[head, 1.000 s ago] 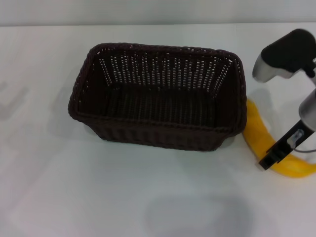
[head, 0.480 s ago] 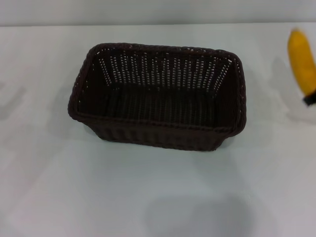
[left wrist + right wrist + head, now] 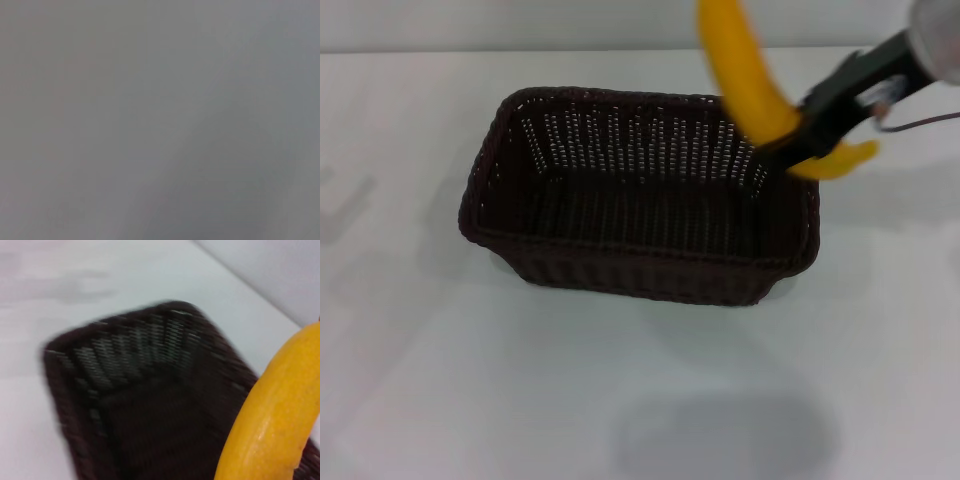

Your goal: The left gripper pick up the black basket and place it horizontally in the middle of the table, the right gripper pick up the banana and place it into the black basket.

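Half a second ago the banana (image 3: 745,85) showed only at the far right edge of the head view; now it hangs in the air over the far right corner of the black basket (image 3: 640,195), clamped in the right gripper (image 3: 810,135). The basket sits unmoved, lengthwise across the middle of the table (image 3: 470,380). The banana's upper end is cut off by the head view's top edge, and the arm's housing shows only partly at the top right corner. The right wrist view shows the banana above the basket's open interior. The left gripper is out of sight; its wrist view shows only plain grey.

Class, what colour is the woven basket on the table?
Dark brown-black; the basket shows best in the head view.
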You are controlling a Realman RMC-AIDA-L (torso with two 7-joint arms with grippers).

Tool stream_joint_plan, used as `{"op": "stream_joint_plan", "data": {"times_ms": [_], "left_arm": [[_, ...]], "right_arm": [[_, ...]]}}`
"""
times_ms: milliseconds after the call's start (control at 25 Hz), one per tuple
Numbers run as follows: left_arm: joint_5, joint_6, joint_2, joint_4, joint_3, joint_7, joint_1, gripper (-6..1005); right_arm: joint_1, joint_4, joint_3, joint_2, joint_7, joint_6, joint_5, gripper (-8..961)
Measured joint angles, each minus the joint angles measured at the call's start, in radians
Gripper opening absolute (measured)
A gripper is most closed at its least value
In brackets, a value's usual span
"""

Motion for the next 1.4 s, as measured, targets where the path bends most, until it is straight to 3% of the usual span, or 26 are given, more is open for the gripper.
{"op": "stream_joint_plan", "data": {"times_ms": [120,280,720,800,960,1240,1400], "left_arm": [[0.0,0.001,-0.005,0.0,0.0,0.0,0.0,750],[0.0,0.001,-0.012,0.0,0.001,0.006,0.0,750],[-0.001,0.001,-0.015,0.0,0.001,0.017,0.013,749],[-0.001,0.001,-0.015,0.0,0.0,0.02,0.014,749],[-0.001,0.001,-0.015,0.0,-0.003,0.044,0.022,748],[-0.058,0.001,-0.024,-0.033,-0.006,0.164,0.055,748],[-0.088,0.001,-0.023,-0.081,-0.013,0.232,0.075,747]], "right_arm": [[0.017,-0.011,-0.118,0.003,0.008,-0.069,0.056,569],[0.025,-0.038,-0.167,0.003,-0.016,-0.126,0.098,585],[0.015,-0.147,-0.178,0.002,-0.093,-0.239,0.167,628],[0.008,-0.142,-0.169,0.002,-0.103,-0.241,0.168,700],[-0.071,-0.097,-0.052,-0.001,-0.175,-0.254,0.177,845],[-0.287,-0.127,0.235,-0.004,-0.493,-0.35,0.414,847],[-0.411,-0.256,0.275,-0.006,-0.778,-0.476,0.679,848]]}}
